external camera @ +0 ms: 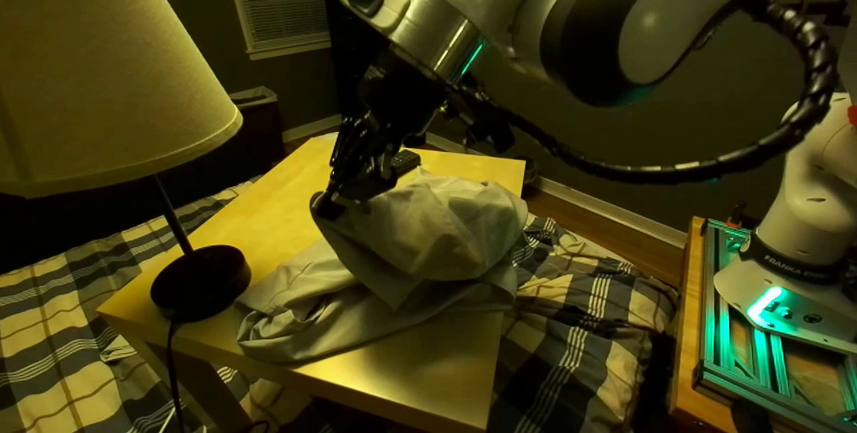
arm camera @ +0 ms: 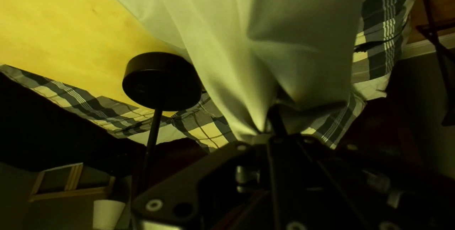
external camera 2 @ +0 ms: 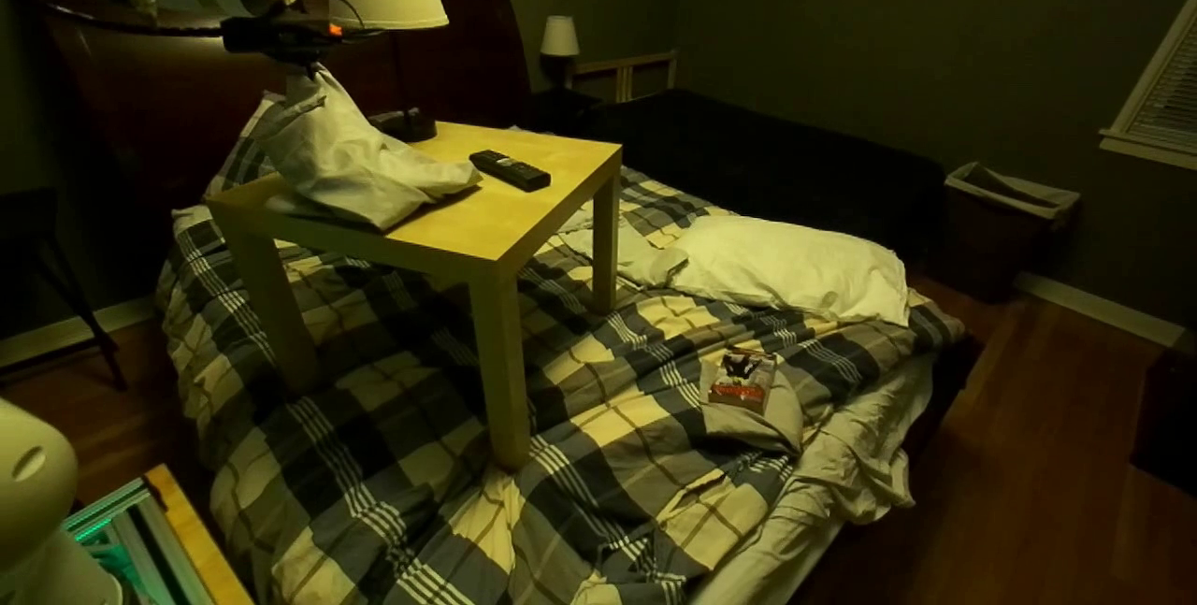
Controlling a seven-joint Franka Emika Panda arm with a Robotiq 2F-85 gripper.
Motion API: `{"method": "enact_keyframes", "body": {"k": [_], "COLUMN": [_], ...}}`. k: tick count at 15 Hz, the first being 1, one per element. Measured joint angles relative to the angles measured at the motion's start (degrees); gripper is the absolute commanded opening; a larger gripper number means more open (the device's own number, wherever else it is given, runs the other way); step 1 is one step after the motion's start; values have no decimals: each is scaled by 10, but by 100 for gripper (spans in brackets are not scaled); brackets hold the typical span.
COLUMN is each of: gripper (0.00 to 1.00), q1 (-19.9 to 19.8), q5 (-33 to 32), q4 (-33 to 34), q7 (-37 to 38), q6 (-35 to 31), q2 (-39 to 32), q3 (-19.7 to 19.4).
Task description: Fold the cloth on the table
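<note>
Clearly the tool [arm camera: 268,135] is all but closed, pinching a gathered part of the pale cloth [external camera: 448,225] and holding it raised above the bench [external camera: 415,369], while the remainder of the fabric lies crumpled on the bench top. A lamp [external camera: 201,284] stands just beside it, a black remote [external camera 2: 510,171] lies near, and plaid bedding [external camera 2: 627,399] spreads beneath the bench legs

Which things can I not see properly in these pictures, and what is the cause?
Large lampshade: top cut off by the upper edge in both exterior views.
Cloth: pinched part hidden inside the pincer in the wrist view.
Table: area beneath the cloth covered by it in both exterior views.
Small printed item: print too small to read in an exterior view.
</note>
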State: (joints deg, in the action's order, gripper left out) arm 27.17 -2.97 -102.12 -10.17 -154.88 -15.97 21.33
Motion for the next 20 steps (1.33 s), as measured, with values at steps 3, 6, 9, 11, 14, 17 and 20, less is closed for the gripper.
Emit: {"method": "enact_keyframes", "body": {"k": [3, 6, 9, 11, 14, 17, 20], "gripper": [26, 40, 62, 78, 99, 100, 100], "q1": [39, 61, 56, 41, 2, -48, -93], "q5": [-78, -92, -64, -34, 13, 31, 30], "q4": [32, 61, 93, 119, 152, 156, 138], "q7": [68, 65, 30, -6, -65, -102, -116], "q6": [0, 1, 36, 89, 193, 308, 394], "q2": [-50, -96, -121, -117, -79, -11, 58], "q3": [-18, -19, 3, 22, 41, 34, 6]}}
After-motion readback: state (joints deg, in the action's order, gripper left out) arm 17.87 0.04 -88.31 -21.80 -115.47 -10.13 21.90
